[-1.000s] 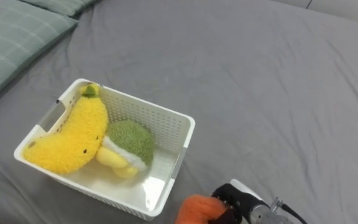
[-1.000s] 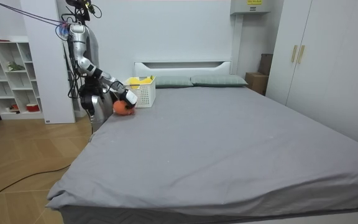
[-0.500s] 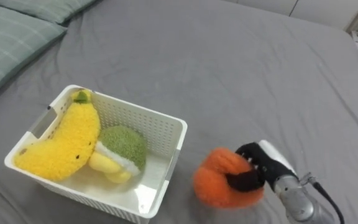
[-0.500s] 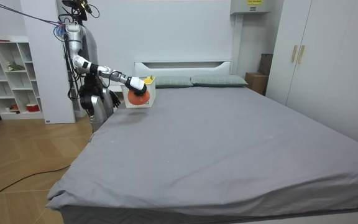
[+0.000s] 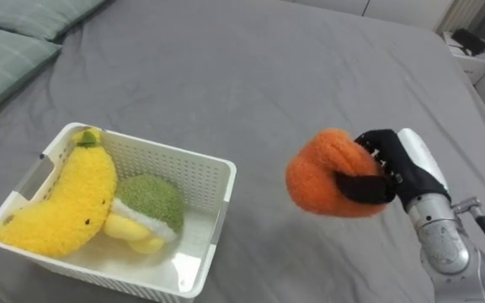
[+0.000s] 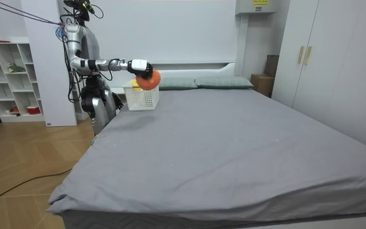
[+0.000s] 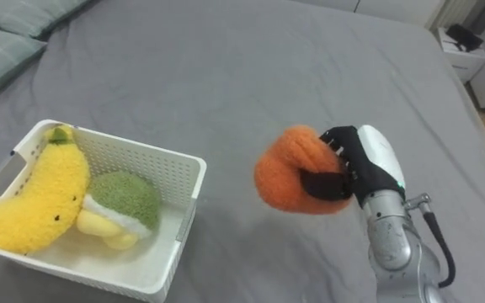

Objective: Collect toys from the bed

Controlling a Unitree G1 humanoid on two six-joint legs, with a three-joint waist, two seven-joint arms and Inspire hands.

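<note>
Left eye view
Right hand (image 5: 391, 175): comes in from the lower right, its dark fingers curled round the orange plush toy (image 5: 328, 172).
Orange plush toy: held up off the bed (image 5: 251, 76), clear of the grey sheet, and well apart from the basket's right wall.
White basket (image 5: 218, 180): sits on the sheet toward the bed's head end, with a pillow (image 5: 2, 52) lying beyond its left side.
Yellow banana plush (image 5: 57, 202): lies along the basket's left side, its green tip at the far rim.
Green plush (image 5: 150, 200): lies in the basket's middle, touching the banana plush.

Right eye view
Right hand: the same grasp, with the thumb across the toy's near face.
Basket: its right part shows bare floor between the green plush and the wall.

Room view
Robot: stands at the bed's side by the head-end corner, on the room view's left, right arm stretched out level over the bed.
Orange plush toy: seen just above the basket's rim.
Left hand (image 6: 114, 100): low by the robot's hip at the bed's edge; its state cannot be told.
Shelf unit (image 6: 8, 76): behind the robot.
Wardrobe (image 6: 335, 57): on the room view's right.
</note>
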